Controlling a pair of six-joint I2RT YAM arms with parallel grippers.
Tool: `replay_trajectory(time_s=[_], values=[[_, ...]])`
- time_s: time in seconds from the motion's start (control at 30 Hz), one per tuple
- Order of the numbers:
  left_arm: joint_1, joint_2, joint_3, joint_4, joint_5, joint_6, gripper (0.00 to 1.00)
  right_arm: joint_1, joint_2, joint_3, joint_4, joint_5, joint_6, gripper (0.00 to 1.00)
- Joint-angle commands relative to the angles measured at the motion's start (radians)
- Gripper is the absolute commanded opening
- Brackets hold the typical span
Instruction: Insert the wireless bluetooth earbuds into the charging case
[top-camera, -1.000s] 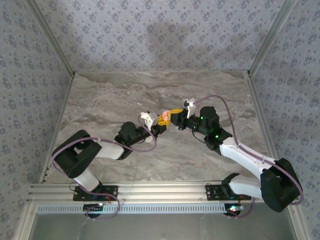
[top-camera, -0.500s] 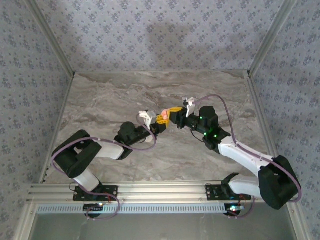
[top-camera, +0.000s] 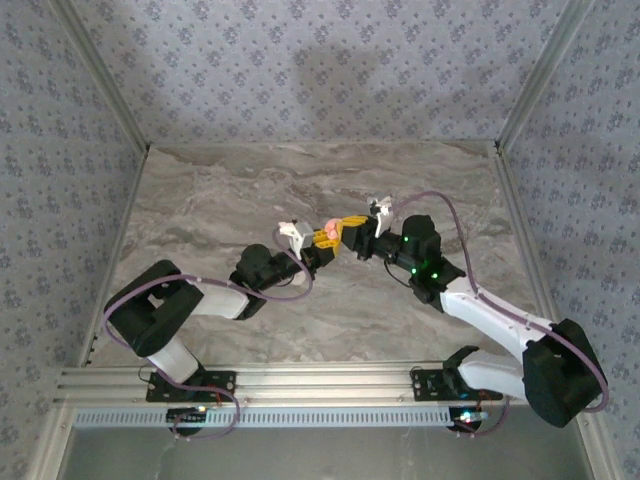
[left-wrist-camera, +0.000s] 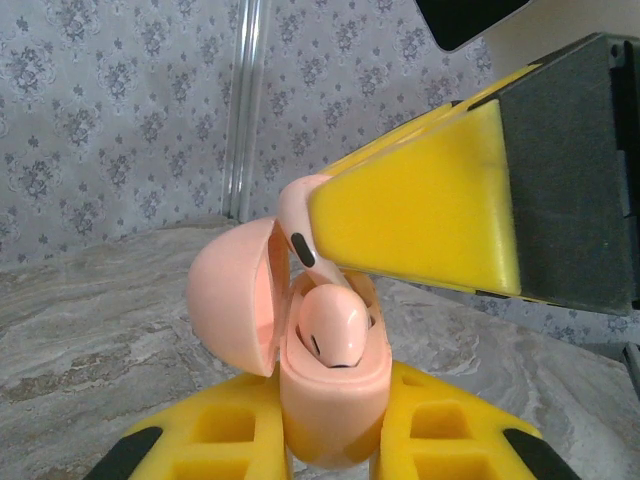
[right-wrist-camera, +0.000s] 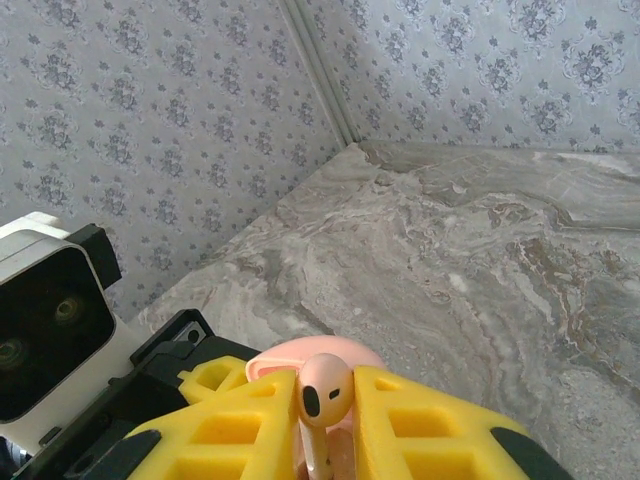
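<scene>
Earbuds both up at the open case, well above the tabletop, nothing resting down there. Left claw pressed onto the case from both sides, gripping it low and keeping it upright, mouth to the sky. By the look of it, a steady socket for the other arm. Right claw reaching in almost level from the side, squeezed tight on the held bud, stem buried inside the grip, head poking out past the tips. Lid swung back to one side, out of the way of the approach. Inside the case: seated bud already down in its well, head up. Neighbouring well probably free, but hidden behind claw and bud. Held bud right at the rim, beside the lid edge; touching or not, impossible to call. Halfway home, seemingly. Next: a gentle, square push down; any tilt and likely a skid off the rim.
</scene>
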Motion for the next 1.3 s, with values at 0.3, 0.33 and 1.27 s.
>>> replay_trajectory(time_s=[0.3, 0.33, 1.27], values=[[-0.001, -0.035, 0.017, 0.026, 0.010, 0.085, 0.17, -0.005, -0.028, -0.017, -0.065, -0.068, -0.027, 0.22], [-0.001, -0.038, 0.016, 0.023, 0.009, 0.086, 0.17, -0.007, -0.030, -0.019, -0.068, -0.074, -0.027, 0.22], [0.000, -0.050, 0.016, 0.007, 0.042, 0.105, 0.17, -0.035, -0.076, -0.011, -0.148, -0.066, -0.043, 0.32]])
